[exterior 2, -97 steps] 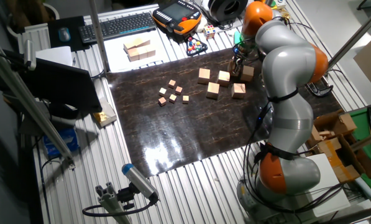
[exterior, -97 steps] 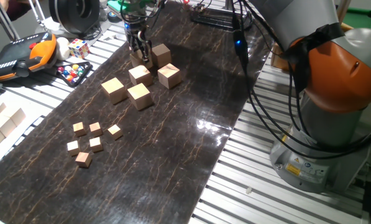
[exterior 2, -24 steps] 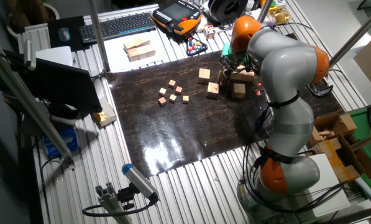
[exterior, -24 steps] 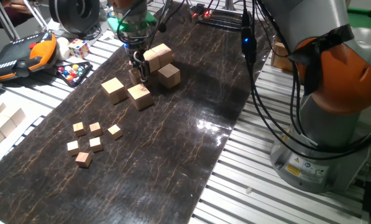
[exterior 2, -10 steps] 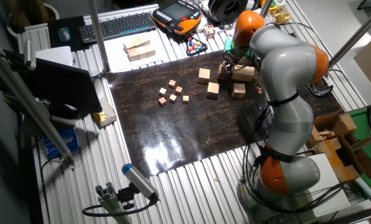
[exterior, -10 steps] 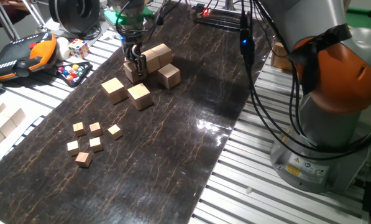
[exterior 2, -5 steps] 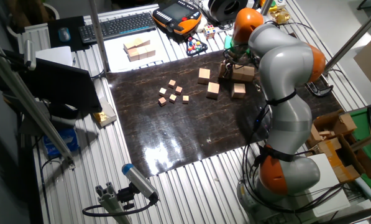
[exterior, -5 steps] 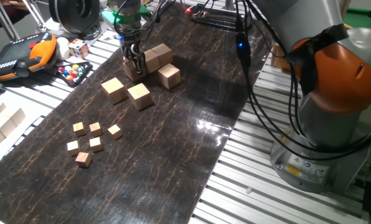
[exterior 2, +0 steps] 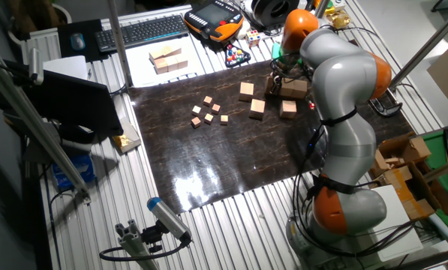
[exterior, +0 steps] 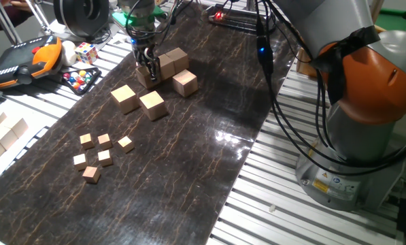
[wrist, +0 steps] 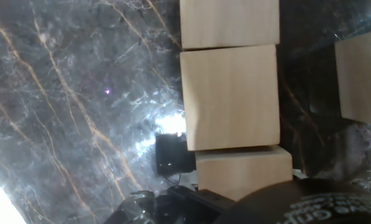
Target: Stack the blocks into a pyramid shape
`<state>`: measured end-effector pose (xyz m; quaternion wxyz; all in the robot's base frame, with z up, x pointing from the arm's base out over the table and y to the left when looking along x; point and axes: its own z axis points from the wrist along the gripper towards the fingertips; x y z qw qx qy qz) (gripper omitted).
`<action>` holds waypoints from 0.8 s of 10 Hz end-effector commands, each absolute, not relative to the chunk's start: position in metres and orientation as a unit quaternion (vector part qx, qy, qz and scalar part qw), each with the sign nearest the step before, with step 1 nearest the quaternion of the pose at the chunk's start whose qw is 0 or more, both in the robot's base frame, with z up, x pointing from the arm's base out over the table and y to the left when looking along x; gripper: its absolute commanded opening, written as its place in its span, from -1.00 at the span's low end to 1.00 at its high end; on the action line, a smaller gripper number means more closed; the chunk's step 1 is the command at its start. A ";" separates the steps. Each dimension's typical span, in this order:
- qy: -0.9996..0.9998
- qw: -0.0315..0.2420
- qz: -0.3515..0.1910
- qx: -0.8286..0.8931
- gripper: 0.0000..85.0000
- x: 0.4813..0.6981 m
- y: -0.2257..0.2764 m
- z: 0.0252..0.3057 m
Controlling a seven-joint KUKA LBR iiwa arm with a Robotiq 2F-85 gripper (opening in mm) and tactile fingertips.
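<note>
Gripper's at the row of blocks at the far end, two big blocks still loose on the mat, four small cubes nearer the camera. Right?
Not quite: six small cubes, not four, as one fixed view shows. The gripper is at the row of blocks, but three big blocks lie loose, not two.

The dark marbled mat (exterior 2: 224,142) lies across the ribbed metal bench (exterior 2: 231,225) in the middle of the frame. The arm (exterior 2: 336,97) rises from the lower right and bends to the upper middle, where the hand (exterior 2: 272,82) is down among the blocks; its fingers are closed on a block. A row of blocks (exterior 2: 290,88) lies just beside the hand. Single blocks sit at (exterior 2: 246,91), (exterior 2: 257,109) and (exterior 2: 287,109). Six small cubes (exterior 2: 207,111) are scattered left of them. Past the mat's top edge lie a keyboard (exterior 2: 142,31), an orange pendant (exterior 2: 216,19) and more wooden blocks (exterior 2: 167,58) on white paper.
</note>
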<state>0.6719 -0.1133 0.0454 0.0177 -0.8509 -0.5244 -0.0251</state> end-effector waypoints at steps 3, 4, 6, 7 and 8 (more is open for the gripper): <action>-0.526 0.020 -0.023 -0.850 -0.98 0.672 -0.113 0.046; -0.528 0.020 -0.022 -0.849 -0.98 0.672 -0.113 0.046; -0.530 0.018 -0.019 -0.848 -0.98 0.672 -0.114 0.046; -0.530 0.017 -0.018 -0.847 -0.98 0.672 -0.114 0.047; -0.531 0.017 -0.017 -0.847 -0.98 0.672 -0.115 0.047</action>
